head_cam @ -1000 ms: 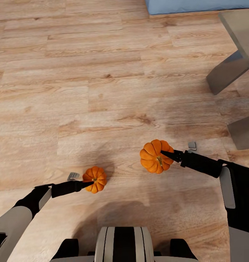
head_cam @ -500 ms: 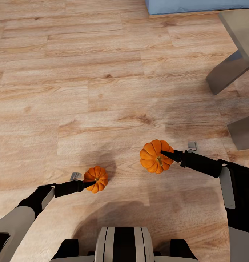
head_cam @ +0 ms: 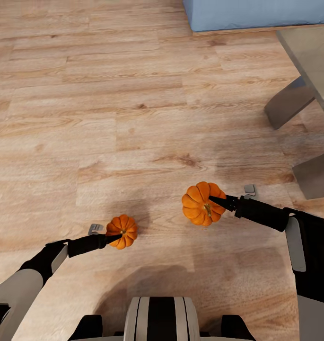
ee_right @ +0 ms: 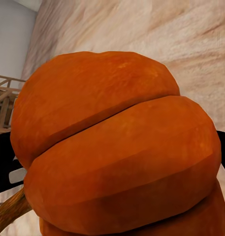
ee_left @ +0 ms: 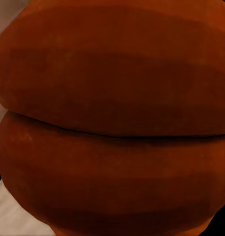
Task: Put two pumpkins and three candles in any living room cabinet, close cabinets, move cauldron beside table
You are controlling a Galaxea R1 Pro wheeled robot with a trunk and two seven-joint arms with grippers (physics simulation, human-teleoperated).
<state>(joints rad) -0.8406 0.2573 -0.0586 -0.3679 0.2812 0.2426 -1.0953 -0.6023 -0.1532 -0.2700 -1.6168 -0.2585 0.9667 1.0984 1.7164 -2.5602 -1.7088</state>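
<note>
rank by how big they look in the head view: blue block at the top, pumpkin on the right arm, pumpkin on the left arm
1. blue block, though cut off by the edge
2. right pumpkin
3. left pumpkin; it may only sit farther from the camera, so true sizes are unsure

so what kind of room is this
Probably a living room: a wood plank floor, the corner of a blue upholstered piece that could be a sofa, and a grey table on angled legs.
</note>
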